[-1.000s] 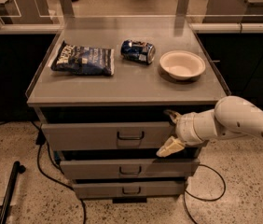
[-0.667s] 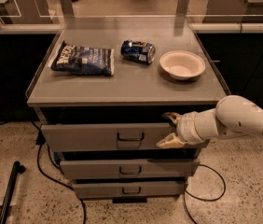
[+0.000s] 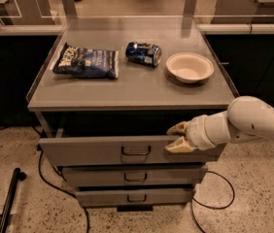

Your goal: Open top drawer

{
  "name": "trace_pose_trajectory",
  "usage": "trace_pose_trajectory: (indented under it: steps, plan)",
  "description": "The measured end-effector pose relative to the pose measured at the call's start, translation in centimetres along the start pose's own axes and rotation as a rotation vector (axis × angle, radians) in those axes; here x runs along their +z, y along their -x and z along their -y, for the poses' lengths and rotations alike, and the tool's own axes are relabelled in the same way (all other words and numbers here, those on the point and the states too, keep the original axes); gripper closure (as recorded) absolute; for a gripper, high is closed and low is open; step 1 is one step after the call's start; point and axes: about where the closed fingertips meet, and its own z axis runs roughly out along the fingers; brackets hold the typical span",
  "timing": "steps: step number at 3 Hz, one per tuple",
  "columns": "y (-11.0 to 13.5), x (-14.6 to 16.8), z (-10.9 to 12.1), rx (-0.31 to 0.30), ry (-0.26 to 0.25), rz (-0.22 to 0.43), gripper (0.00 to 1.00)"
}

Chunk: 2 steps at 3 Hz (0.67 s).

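Jaws of gripper [image 3: 178, 137] seemingly clamped over front lip of top drawer [image 3: 88, 152], right of handle [image 3: 136, 150], drawer partly out beneath worktop [image 3: 127, 91]

**A:** Entry one, top drawer [image 3: 88, 152]. We are logging it as sliding outward: its front is sitting lower and nearer than a second ago, and the dark gap under the tabletop [image 3: 142, 89] is widening.

**B:** Entry two, gripper [image 3: 170, 139], just right of the handle [image 3: 136, 151]. We are recording its fingers drawing together. The lower one, splayed downward a second ago, is now pressing the drawer front, and the upper one is hooking over its top edge.
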Motion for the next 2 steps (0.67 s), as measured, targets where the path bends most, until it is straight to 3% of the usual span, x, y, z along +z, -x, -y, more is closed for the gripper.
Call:
trace_pose_trajectory:
  steps: [2]
  plan:
    - [-0.8, -1.16, -2.38, 0.02, -0.005, 0.001, 1.0]
